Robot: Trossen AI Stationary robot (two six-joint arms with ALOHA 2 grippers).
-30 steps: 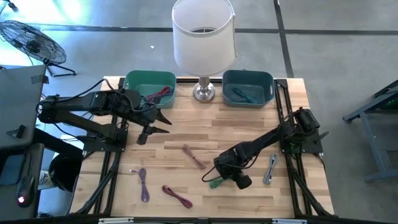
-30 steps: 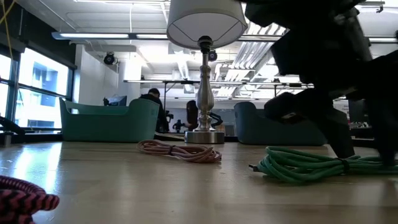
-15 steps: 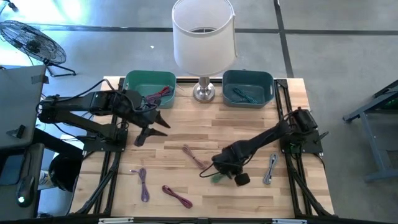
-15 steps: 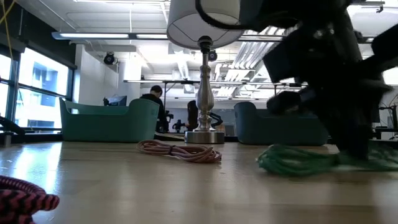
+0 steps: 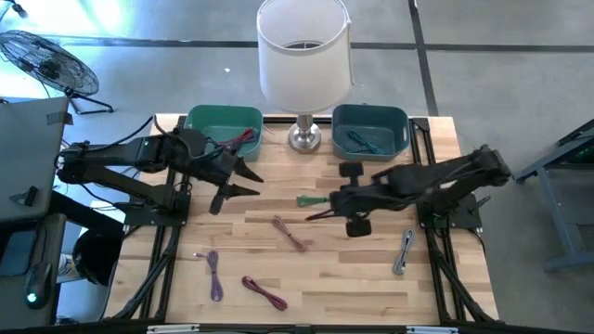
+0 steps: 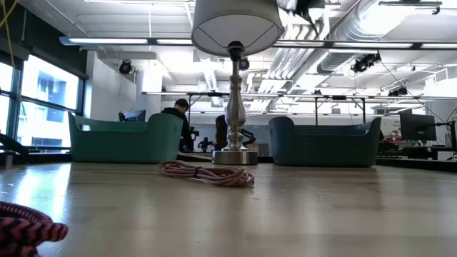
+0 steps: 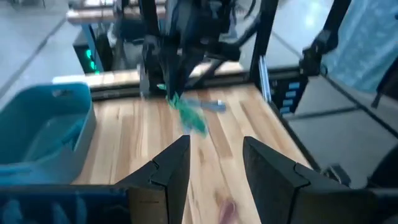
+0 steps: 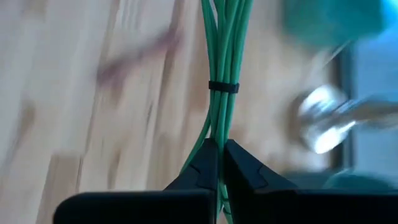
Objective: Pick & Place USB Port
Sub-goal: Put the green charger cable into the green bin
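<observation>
The bench (image 5: 371, 269) is showing pale wood in butcher-block strips. The left bin (image 5: 200, 125) is showing teal-green, the right bin (image 5: 399, 125) a darker blue-teal. The lamp (image 5: 303, 51) is wearing a white shade over a silver stem. The green cable (image 5: 310, 199) is showing bright green, with a black tie around its strands in the right wrist view. A pink cable (image 5: 290, 233), a purple cable (image 5: 213, 274), a magenta cable (image 5: 264, 292) and a grey cable (image 5: 405, 251) are lying on the wood. Red and purple cords (image 5: 238, 141) are showing in the left bin, green cords (image 5: 364, 141) in the right. Both arms are looking black.
</observation>
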